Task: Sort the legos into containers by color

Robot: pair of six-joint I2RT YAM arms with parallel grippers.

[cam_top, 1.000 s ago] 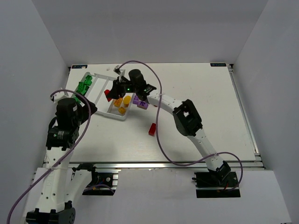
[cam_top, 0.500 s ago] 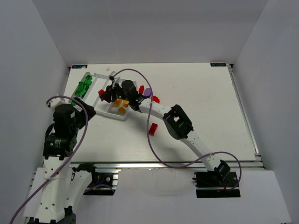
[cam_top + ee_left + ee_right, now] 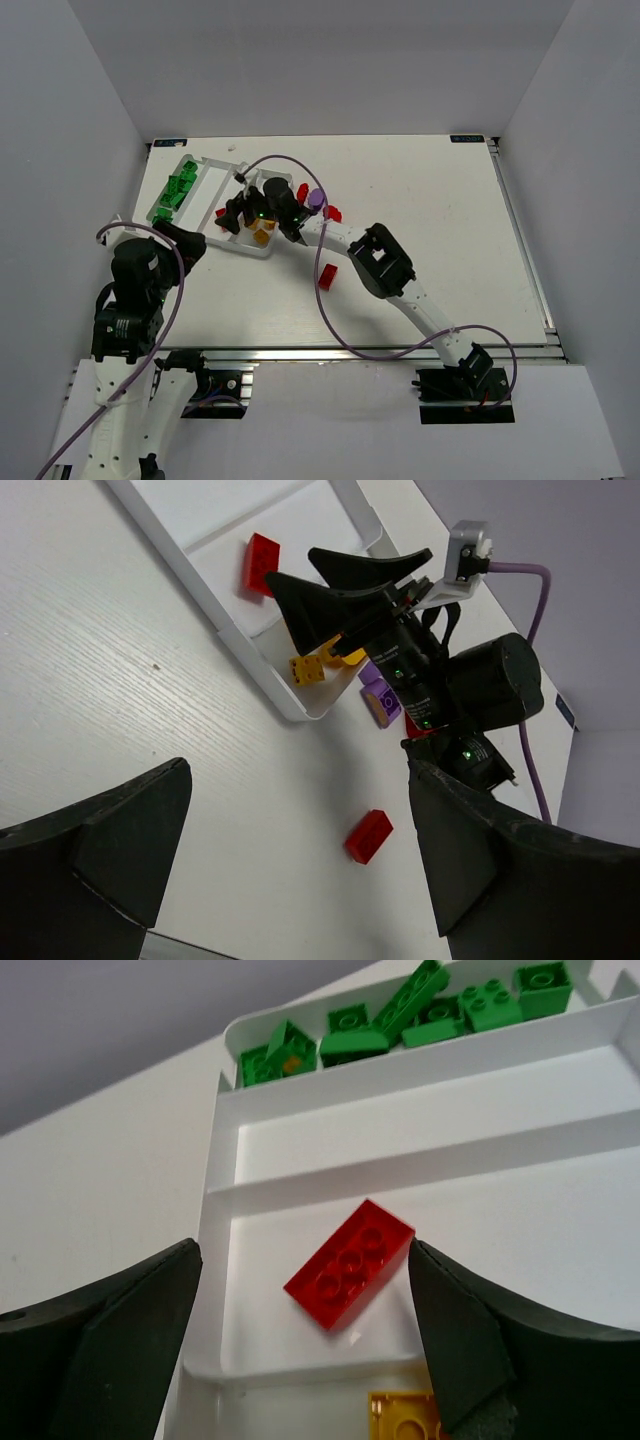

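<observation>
The right gripper hangs over the near end of the tray, jaws wide apart and gripping nothing. A red brick lies studs-down on the tray floor below the gap, clear of both fingers. It sits at an angle in the third compartment counted from the one holding the green bricks. A yellow brick shows in the fourth compartment, just across the divider. Half a second ago this gripper was slightly farther along the tray; it has since shifted a little toward the arm bases, and the red brick now rests in its compartment. The left gripper is also spread open and empty, raised above the bare table short of the tray's corner. Over the last second that arm has drawn steadily back toward its base. A purple brick and a red one lie on the table beside the right arm, outside the tray. The loose red brick nearer the bases has not moved.
</observation>
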